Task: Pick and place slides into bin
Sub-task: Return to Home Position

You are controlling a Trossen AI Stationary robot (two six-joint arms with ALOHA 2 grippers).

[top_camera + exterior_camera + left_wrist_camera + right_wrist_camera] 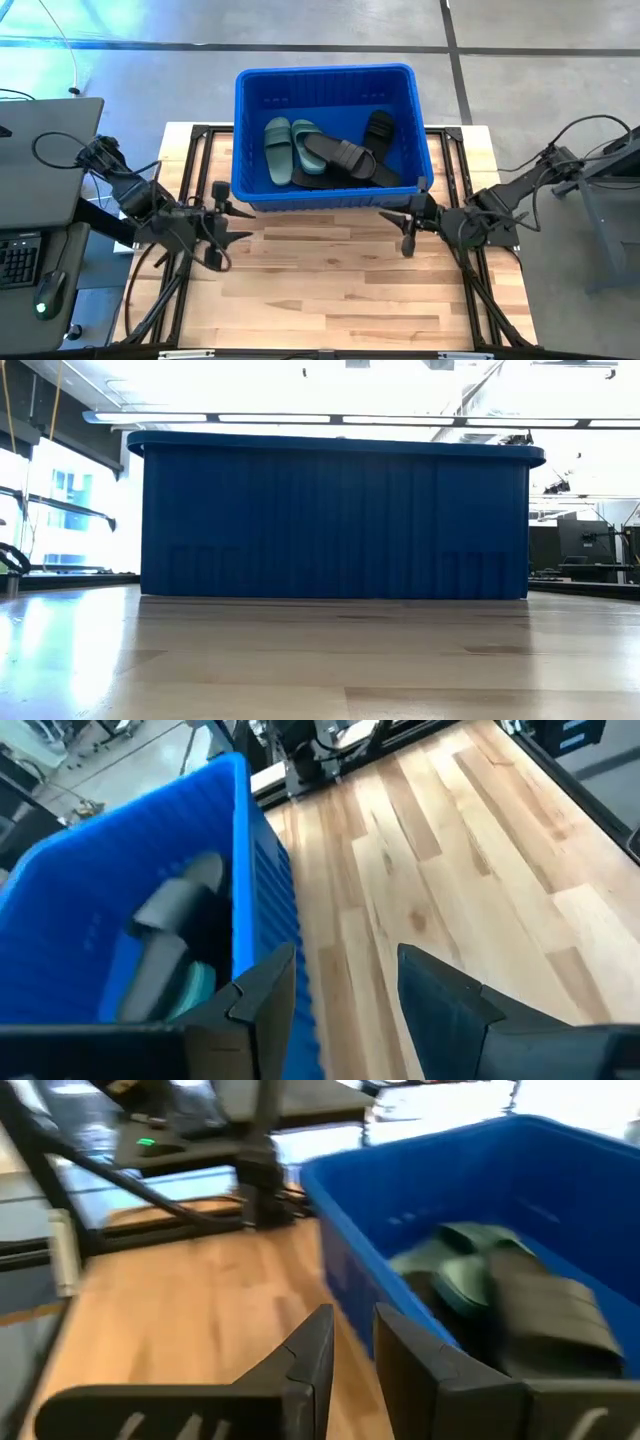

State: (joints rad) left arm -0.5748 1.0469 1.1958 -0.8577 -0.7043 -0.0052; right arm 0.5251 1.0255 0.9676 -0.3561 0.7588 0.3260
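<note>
The blue bin (325, 75) stands on the wooden table at its far middle; the low view shows its near wall (335, 520). Inside lie two green slides (285, 150) side by side, a black slide (345, 160) across the middle and another black slide (378, 130) by the right wall. My left gripper (232, 222) hovers open at the bin's near left corner (265, 900), nothing between its fingers (345, 980). My right gripper (395, 222) hovers at the bin's near right corner (340, 1230), its fingers a narrow gap apart (352, 1335) and empty.
Bare wooden tabletop (330, 290) stretches from the bin to the near edge. Black frame rails (195, 170) run along the table's left and right sides. A desk with a keyboard (20, 262) stands to the left, off the table.
</note>
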